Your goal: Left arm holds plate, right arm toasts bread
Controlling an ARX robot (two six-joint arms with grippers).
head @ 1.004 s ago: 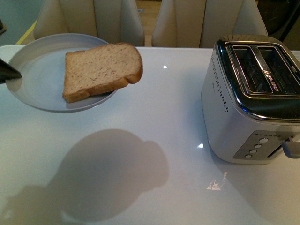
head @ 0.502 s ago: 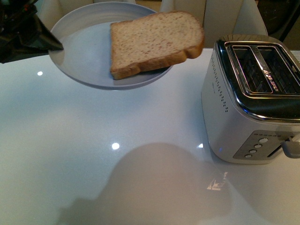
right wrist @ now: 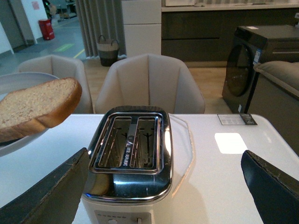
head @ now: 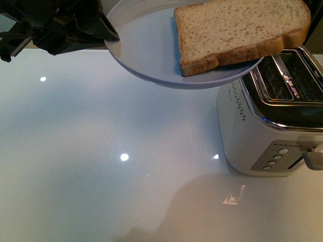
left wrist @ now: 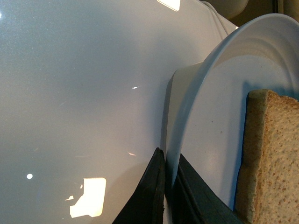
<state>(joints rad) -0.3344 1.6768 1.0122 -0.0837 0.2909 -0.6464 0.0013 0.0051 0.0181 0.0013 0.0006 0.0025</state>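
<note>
My left gripper (head: 112, 35) is shut on the rim of the pale blue-grey plate (head: 146, 48) and holds it in the air, tilted. The bread (head: 237, 30) lies on the plate, its rounded end hanging past the rim above the silver two-slot toaster (head: 272, 126). In the left wrist view the black jaws of my left gripper (left wrist: 169, 164) pinch the plate (left wrist: 219, 93) edge, with the bread (left wrist: 275, 154) just beyond. My right gripper (right wrist: 166, 156) stands open and wide just before the toaster (right wrist: 131, 158), nothing between its fingers. The bread (right wrist: 37, 109) and plate (right wrist: 18, 79) hover beside the slots.
The toaster stands at the right of the glossy white table (head: 101, 166), with its lever (head: 313, 160) and buttons facing me. Both slots look empty. Beige chairs (right wrist: 149, 84) stand behind the table's far edge.
My left gripper has lifted the plate with the bread up and to the right; the plate's edge and the bread now overlap the toaster's top.
</note>
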